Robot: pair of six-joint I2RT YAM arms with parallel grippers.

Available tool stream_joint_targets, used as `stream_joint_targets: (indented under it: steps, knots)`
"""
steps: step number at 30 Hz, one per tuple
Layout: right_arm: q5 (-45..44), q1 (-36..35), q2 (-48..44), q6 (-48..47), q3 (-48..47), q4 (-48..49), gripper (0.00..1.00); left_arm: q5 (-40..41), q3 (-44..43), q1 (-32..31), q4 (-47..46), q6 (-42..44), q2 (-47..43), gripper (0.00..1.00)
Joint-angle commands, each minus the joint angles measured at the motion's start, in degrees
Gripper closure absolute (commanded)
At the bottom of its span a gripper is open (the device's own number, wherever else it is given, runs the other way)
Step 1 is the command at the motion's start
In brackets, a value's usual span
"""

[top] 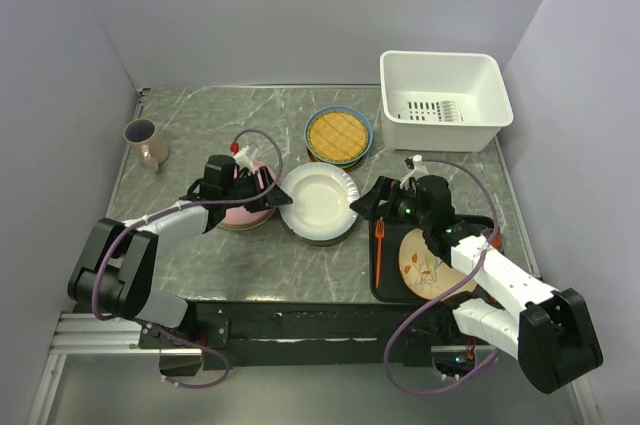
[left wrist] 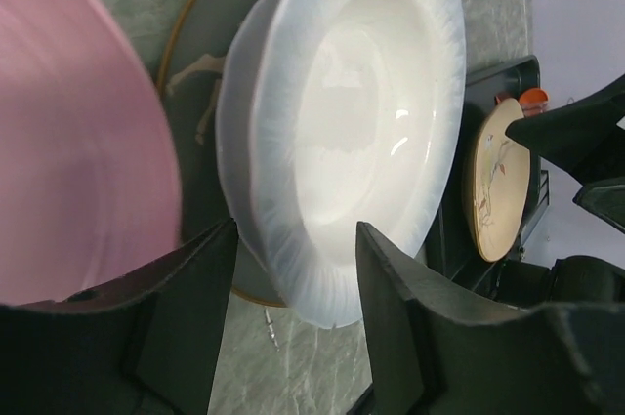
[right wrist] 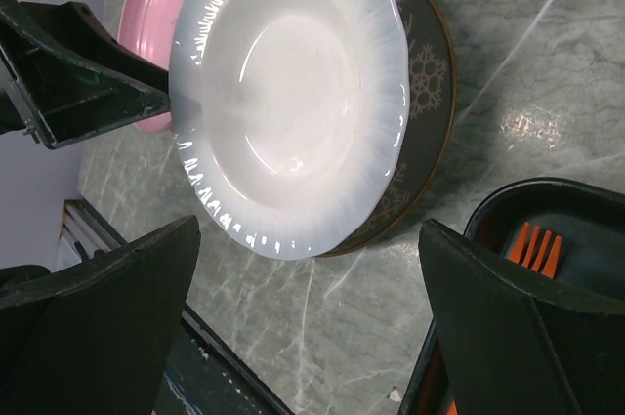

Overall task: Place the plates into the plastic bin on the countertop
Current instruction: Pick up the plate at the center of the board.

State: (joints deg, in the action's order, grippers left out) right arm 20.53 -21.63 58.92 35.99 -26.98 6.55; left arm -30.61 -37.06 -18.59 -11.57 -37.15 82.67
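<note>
A white plate with a fluted rim (top: 320,200) (left wrist: 361,122) (right wrist: 283,93) lies on a dark plate (right wrist: 425,73) mid-countertop (top: 200,115). My left gripper (top: 283,200) (left wrist: 296,229) has its jaws on either side of the white plate's left rim, a narrow gap still showing, so it is open. A pink plate (top: 243,213) (left wrist: 68,142) lies under that arm's wrist. My right gripper (top: 365,203) (right wrist: 311,239) stands wide open just off the white plate's right rim, holding nothing. A yellow lattice plate (top: 338,135) sits behind. The white plastic bin (top: 440,117) stands at the back right.
A black tray (top: 480,225) at the front right holds a cream plate with a drawing (top: 428,263) and an orange fork (top: 379,237). A mug (top: 146,141) stands at the far left. Walls close in the countertop on three sides.
</note>
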Motion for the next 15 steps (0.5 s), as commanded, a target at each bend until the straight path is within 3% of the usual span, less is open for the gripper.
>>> stream_joint_targets:
  steps: [1,6,8,9,15]
  knots:
    - [-0.41,-0.43,0.15,0.22,0.35,3.21,0.00,-0.42,-2.84,-1.89,-3.89,-0.29,0.99,0.46]
    - [-0.23,-0.43,0.67,0.40,0.79,3.65,0.00,-0.32,-3.28,-3.21,-4.69,-0.73,2.58,0.64]
    - [-0.14,-0.43,0.76,0.31,0.79,3.48,0.00,-0.68,-3.98,-3.47,-3.81,-0.47,3.54,0.83]
    - [-0.14,-0.43,0.59,0.22,0.79,3.21,0.01,-0.42,-4.16,-3.47,-3.46,-0.30,3.72,0.98]
    - [-0.76,-0.43,-0.82,-0.22,1.23,2.16,0.01,1.08,-3.20,-3.47,-3.89,-1.17,1.44,0.99]
